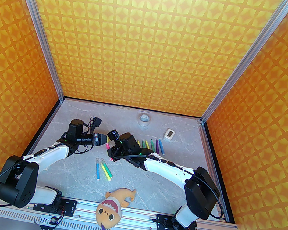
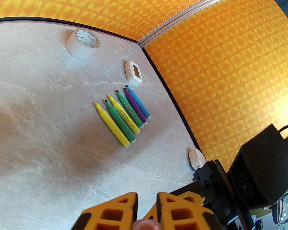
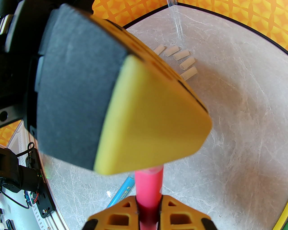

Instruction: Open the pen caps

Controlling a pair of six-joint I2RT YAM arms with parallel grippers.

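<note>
behind l. fingers (image 3: pixel 146 116), pink pen (image 3: pixel 148 185) cap end

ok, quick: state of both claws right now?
Left claw: closed on the pen cap at the end of the pink marker.
Right claw: closed on the pink marker's barrel.

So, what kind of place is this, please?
Probably a robot test booth: orange patterned panels in an aluminium frame enclose a marble-look table, and two arms are bolted to a rail.
</note>
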